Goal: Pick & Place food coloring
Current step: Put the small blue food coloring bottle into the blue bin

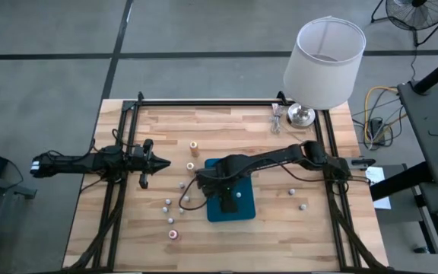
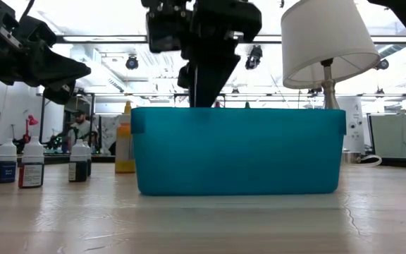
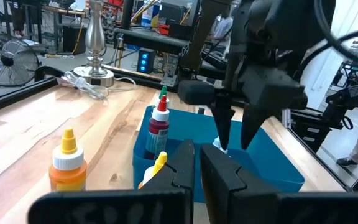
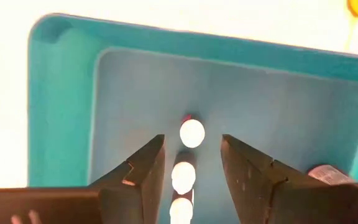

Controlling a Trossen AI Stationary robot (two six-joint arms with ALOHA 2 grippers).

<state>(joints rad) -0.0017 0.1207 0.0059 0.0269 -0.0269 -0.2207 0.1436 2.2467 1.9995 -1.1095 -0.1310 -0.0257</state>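
The wooden tabletop (image 1: 226, 122) holds a teal tray (image 1: 243, 209). My right pincer (image 4: 191, 163) hangs open over it, a food coloring bottle (image 4: 191, 133) standing below. I should lift straight up, not bumping it. My left pincer (image 1: 162, 163) waits shut.

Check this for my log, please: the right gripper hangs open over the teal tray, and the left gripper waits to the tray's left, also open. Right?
Not quite. The left gripper is shut; the left wrist view shows its fingers pressed together. The rest holds: the right gripper hangs open over the teal tray, and the left gripper waits to the tray's left in the high view.
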